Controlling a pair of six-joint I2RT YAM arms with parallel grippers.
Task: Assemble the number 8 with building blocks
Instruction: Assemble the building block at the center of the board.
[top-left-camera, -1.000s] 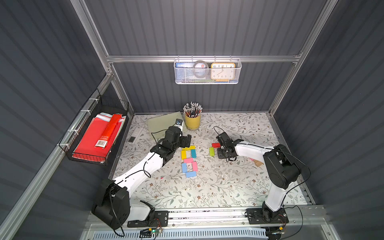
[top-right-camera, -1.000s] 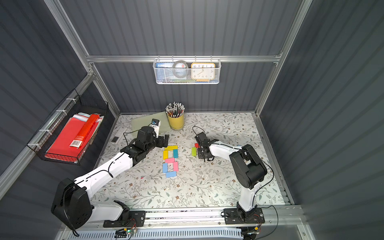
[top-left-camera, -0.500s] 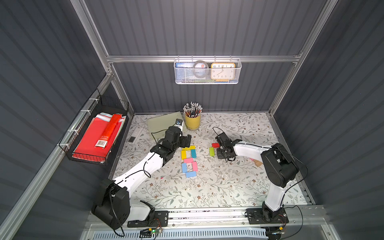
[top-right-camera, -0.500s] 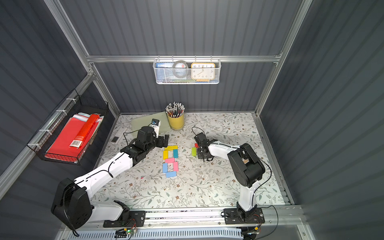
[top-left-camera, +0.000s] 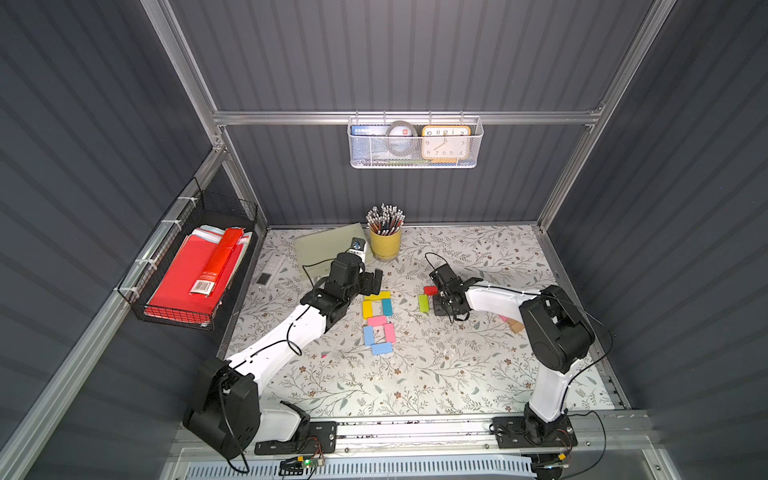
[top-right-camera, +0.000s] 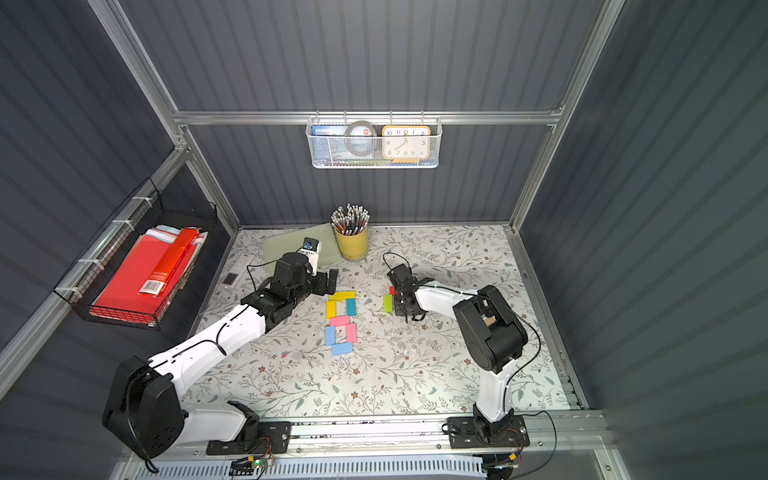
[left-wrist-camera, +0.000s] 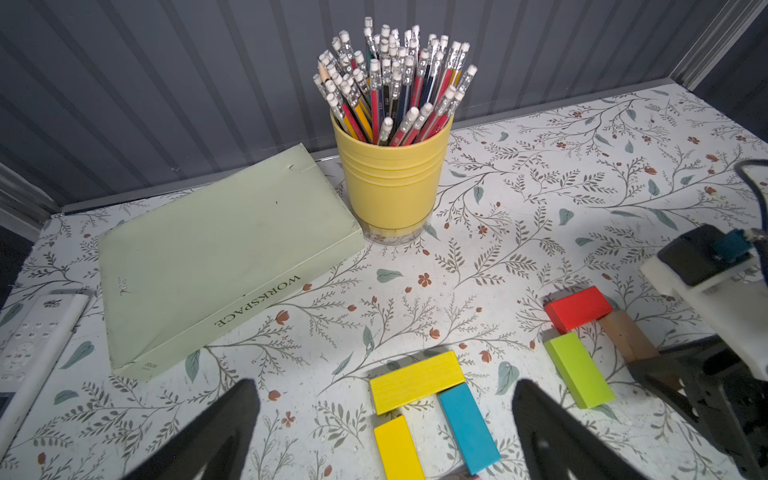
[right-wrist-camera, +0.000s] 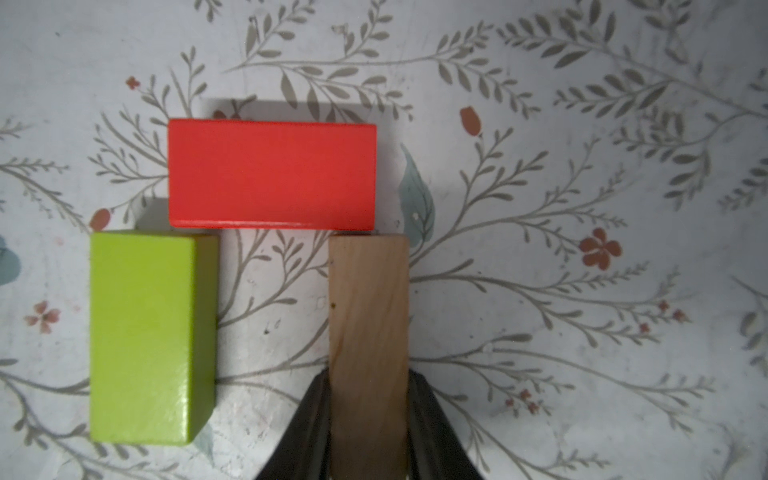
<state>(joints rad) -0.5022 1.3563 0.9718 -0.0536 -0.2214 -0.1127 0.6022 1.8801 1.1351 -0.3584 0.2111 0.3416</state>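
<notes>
The tan block (right-wrist-camera: 368, 332) is pinched between the fingers of the right gripper (right-wrist-camera: 369, 386), with its far end right up against the near edge of the red block (right-wrist-camera: 272, 174). The lime green block (right-wrist-camera: 151, 336) lies parallel on the left. This little group sits just right of the seven-block number 8 (top-left-camera: 377, 322) mid-table.

My worry is that the tan piece looks narrower than the green one, so it may be on edge. If so, it could tip when let go. Any extra shove forward would also knock the red block crooked.

The right arm reaches in low from the right with its wrist pointing down. The left gripper (left-wrist-camera: 384, 388) is spread wide and empty, hanging over the 8's far end.
</notes>
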